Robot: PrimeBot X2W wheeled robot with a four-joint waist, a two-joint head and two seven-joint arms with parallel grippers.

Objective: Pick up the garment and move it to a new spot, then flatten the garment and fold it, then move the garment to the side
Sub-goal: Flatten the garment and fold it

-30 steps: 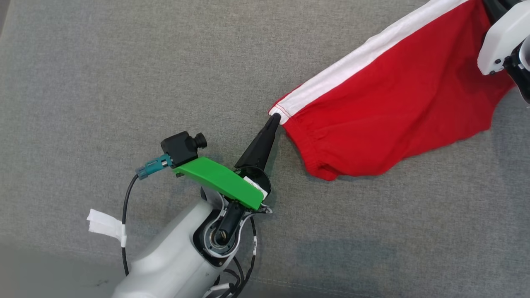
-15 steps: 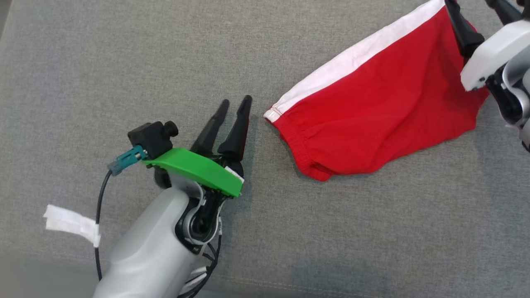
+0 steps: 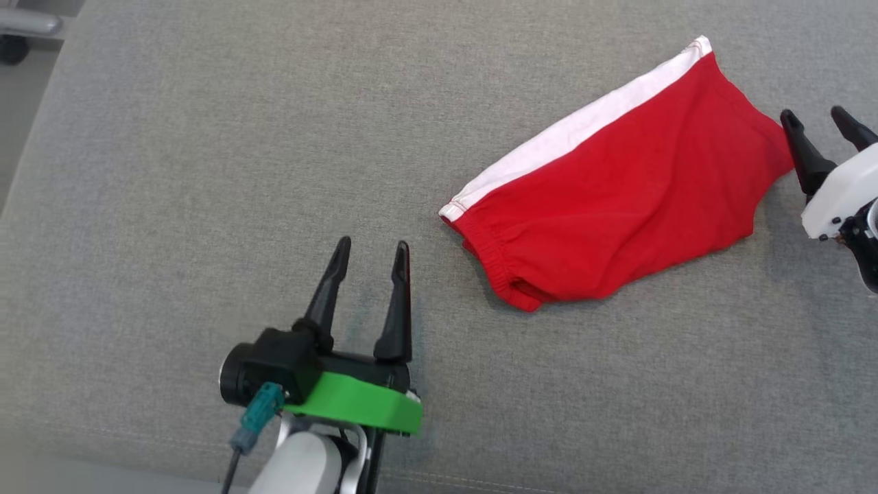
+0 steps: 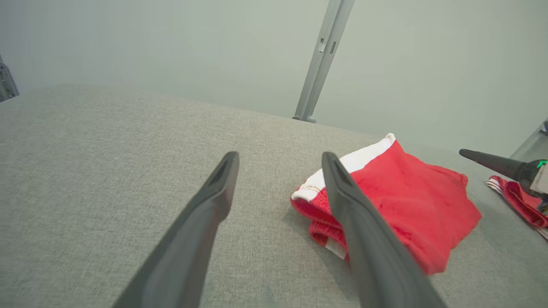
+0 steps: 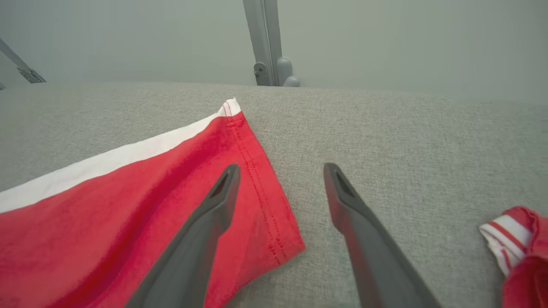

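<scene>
The garment (image 3: 617, 192) is a pair of red shorts with a white side stripe, lying folded and free on the grey fabric surface (image 3: 206, 171); it also shows in the left wrist view (image 4: 406, 196) and the right wrist view (image 5: 128, 205). My left gripper (image 3: 370, 248) is open and empty, a short way left of and nearer than the waistband end. My right gripper (image 3: 816, 118) is open and empty just off the hem end at the right. In the right wrist view its left finger (image 5: 214, 205) hovers over the hem corner.
A second red and white striped piece of cloth (image 5: 520, 246) lies to the right, also in the left wrist view (image 4: 520, 201). Grey metal posts (image 4: 319, 60) stand beyond the far edge. The surface's left edge and the floor (image 3: 20, 75) show at upper left.
Both grippers have opened and let go of the garment, which now lies free. Both arms have drawn back from its ends. The head view has shifted too.
</scene>
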